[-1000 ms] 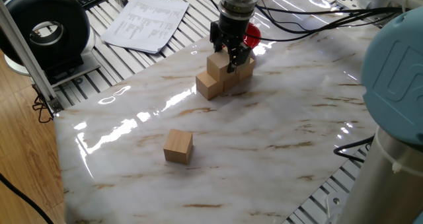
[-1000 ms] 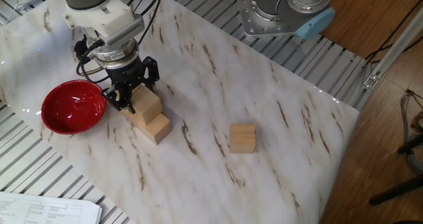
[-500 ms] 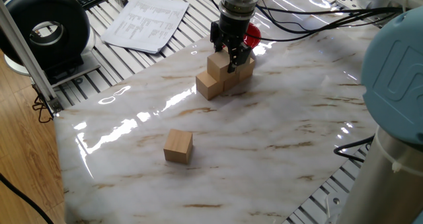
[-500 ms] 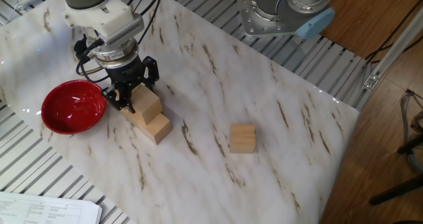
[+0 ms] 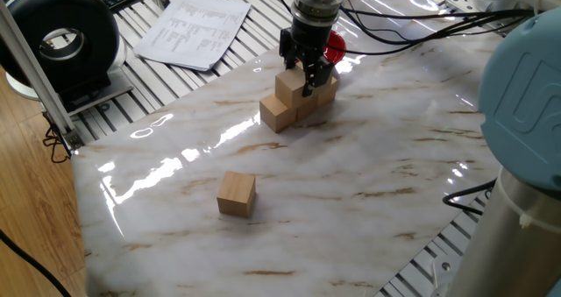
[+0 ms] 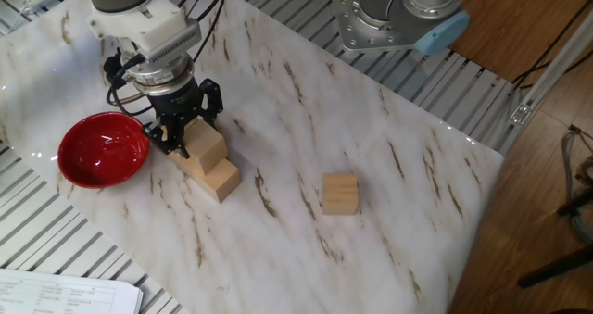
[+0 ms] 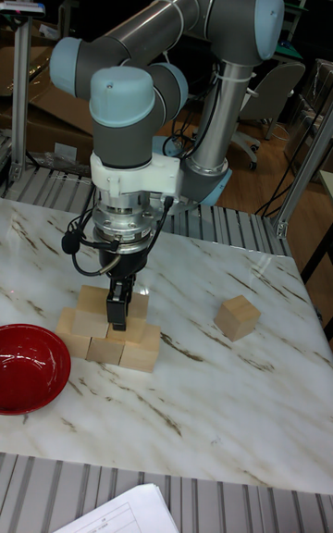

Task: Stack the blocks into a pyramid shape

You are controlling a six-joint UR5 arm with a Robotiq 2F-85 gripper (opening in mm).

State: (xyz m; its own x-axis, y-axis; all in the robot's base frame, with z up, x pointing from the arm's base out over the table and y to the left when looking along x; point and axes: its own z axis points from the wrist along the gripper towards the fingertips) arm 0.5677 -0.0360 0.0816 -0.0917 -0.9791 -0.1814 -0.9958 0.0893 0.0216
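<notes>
Pincer [image 7: 118, 309] down low on the stack [image 7: 109, 333], fingers straddling an upper block [image 5: 288, 85]; they look closed on its sides, though one fixed view blocks the far finger and the other buries the contact in dark metal.

Arm [image 7: 176, 43] next: only the tall view shows it whole, arching from the base behind the worktop [image 7: 203, 403]. One fixed view gives just a blue-grey housing at its right edge, cut off.

Worktop is marble-patterned, glossy, with glare streaks in one fixed view.

Bowl [image 6: 102, 149] sits just beside the stack. The other fixed view shows it whole; the tall view crops it at the left edge, and one fixed view leaves only a red sliver [image 5: 334, 45] behind the pincer.

Stack now. The tall view shows three blocks in the bottom row and two above, the finger covering the seam between the upper pair. The other fixed view sees the row end-on, so the count is lost there.

Loose block [image 6: 339, 193] lies alone, well apart from the stack, flat on the worktop and clear in all three views [image 5: 236, 194] [image 7: 237, 316].
</notes>
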